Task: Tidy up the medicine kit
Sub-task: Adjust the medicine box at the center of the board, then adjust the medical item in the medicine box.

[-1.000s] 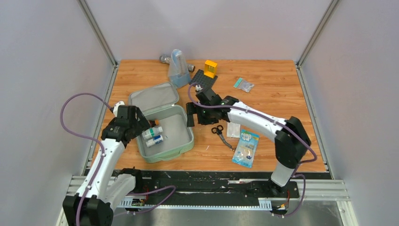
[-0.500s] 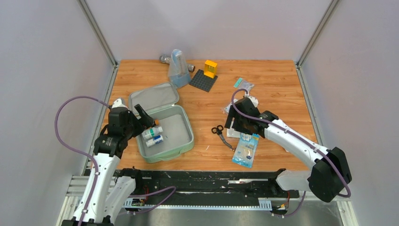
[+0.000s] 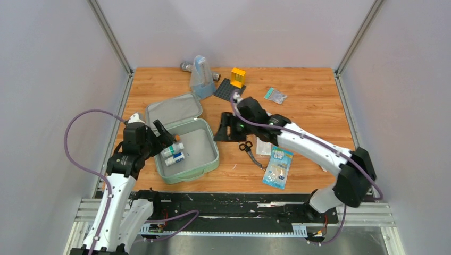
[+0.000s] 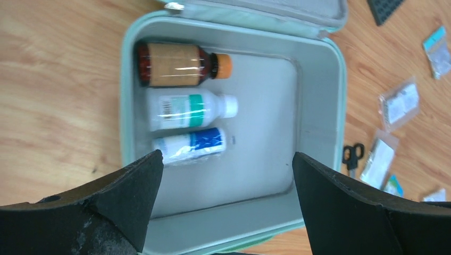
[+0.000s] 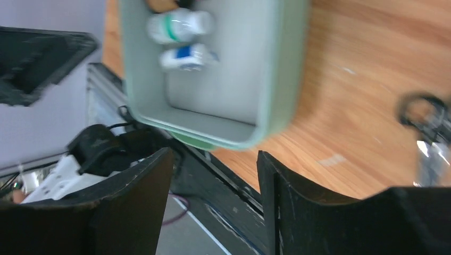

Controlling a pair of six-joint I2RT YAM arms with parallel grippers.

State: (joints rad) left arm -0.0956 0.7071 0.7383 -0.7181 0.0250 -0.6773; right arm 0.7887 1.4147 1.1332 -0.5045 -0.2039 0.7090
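medicine kit [image 3: 201, 144] open, three bottles [image 4: 187, 109] stowed at left; scissors [image 3: 245, 146], sachets [image 3: 277, 167] loose to its right, unpacked. left gripper [image 4: 226, 162] spread wide, right gripper [image 5: 214, 155] parted, both empty.

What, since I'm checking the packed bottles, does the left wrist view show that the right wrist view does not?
Only the left wrist view: the whole brown bottle with orange cap, the kit's grey-lined lid and clear plastic sachets on the wood. Only the right wrist view: the black metal rail along the table's near edge. Both: the pale mint-green plastic medicine kit tray, its white green-labelled bottle, its white blue-labelled bottle, and the black-handled scissors.
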